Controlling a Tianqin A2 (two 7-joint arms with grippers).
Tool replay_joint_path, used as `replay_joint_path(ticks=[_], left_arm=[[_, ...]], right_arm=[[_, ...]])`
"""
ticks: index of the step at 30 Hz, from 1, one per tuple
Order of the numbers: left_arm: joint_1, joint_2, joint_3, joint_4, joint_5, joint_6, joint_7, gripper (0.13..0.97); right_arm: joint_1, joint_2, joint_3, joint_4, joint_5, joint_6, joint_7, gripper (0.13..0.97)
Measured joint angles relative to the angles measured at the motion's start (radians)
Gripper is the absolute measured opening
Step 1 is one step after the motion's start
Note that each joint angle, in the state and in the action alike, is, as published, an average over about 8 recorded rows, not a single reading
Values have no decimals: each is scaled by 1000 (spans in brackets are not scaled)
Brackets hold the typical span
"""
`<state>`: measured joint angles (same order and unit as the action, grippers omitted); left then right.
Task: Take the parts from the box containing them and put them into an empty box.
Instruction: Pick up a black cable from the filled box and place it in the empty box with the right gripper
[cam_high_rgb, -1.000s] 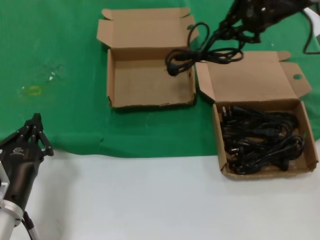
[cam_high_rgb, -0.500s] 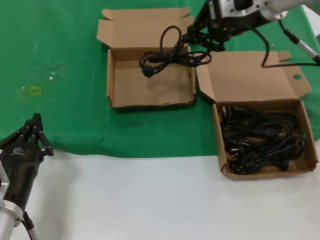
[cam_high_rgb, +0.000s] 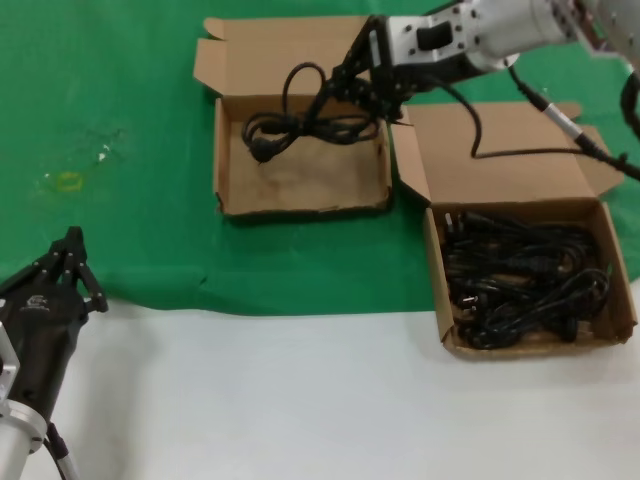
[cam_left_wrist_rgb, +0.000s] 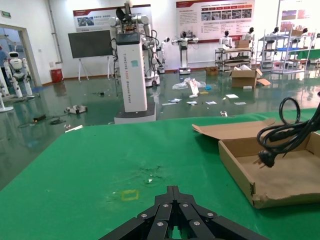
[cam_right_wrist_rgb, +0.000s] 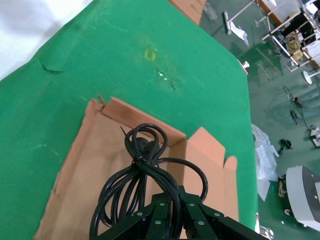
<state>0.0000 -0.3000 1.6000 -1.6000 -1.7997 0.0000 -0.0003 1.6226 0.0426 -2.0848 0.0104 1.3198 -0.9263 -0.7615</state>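
While clamped: cord bundle (cam_high_rgb: 300, 120) between jaws.

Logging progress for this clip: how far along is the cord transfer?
Nothing is delivered yet. The right gripper holds one cord bundle over the empty box, not released. Many cords remain in the source box. The left gripper sits idle at the table's near edge.

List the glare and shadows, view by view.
Head view: even light; the empty box throws a thin shadow on the cloth along its near wall; a scuff glints. Left wrist view: past the parked left pincer, the hall floor shines with reflections. Right wrist view: the white table glares; the cord in the right pincer reads flat black.
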Motion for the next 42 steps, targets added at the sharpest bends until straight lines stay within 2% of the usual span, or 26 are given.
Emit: replay_joint_path(ticks=[23, 34, 42], left_arm=[[0, 0, 0, 0, 0, 0, 0, 144], [0, 0, 0, 0, 0, 0, 0, 144], [0, 0, 0, 0, 0, 0, 0, 144]], right_arm=[[-106, -34, 37, -2, 35, 152, -103, 172], [-126, -29, 21, -4, 20, 198, -99, 189], [-127, -29, 18, -4, 16, 211, -97, 275]])
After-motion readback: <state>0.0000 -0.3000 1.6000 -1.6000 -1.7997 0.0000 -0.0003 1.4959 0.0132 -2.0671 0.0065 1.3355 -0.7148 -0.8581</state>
